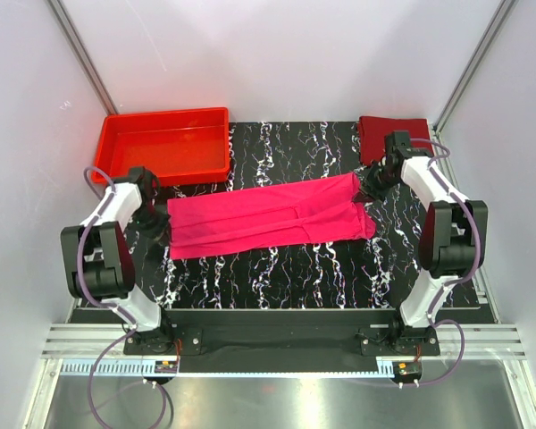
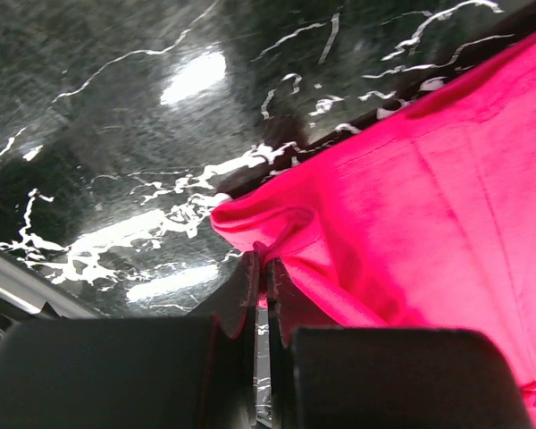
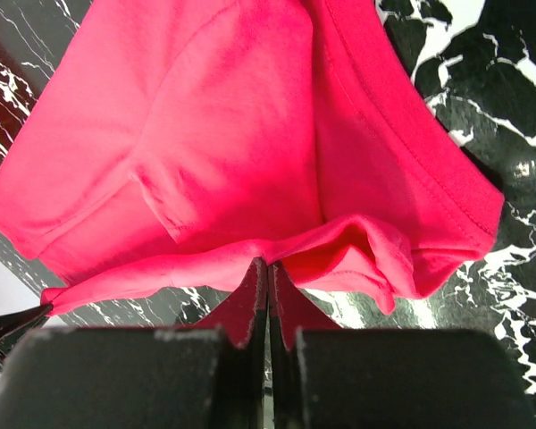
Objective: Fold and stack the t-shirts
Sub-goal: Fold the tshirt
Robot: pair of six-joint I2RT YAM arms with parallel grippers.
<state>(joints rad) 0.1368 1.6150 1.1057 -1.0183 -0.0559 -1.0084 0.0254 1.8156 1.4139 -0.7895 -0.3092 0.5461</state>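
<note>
The magenta-pink t-shirt [image 1: 268, 219] lies stretched in a long folded band across the middle of the black marbled table [image 1: 277, 268]. My left gripper [image 1: 161, 225] is shut on its left edge; the left wrist view shows the pink cloth [image 2: 411, 197] pinched between the fingertips [image 2: 250, 273]. My right gripper [image 1: 368, 192] is shut on its right end; the right wrist view shows the cloth [image 3: 241, 134] bunched at the fingertips [image 3: 255, 277]. The dark maroon t-shirt [image 1: 391, 134] lies folded at the back right corner, behind the right arm.
A bright red plastic tray [image 1: 165, 145] stands at the back left of the table. White walls close in both sides and the back. The arm bases sit on a rail at the near edge.
</note>
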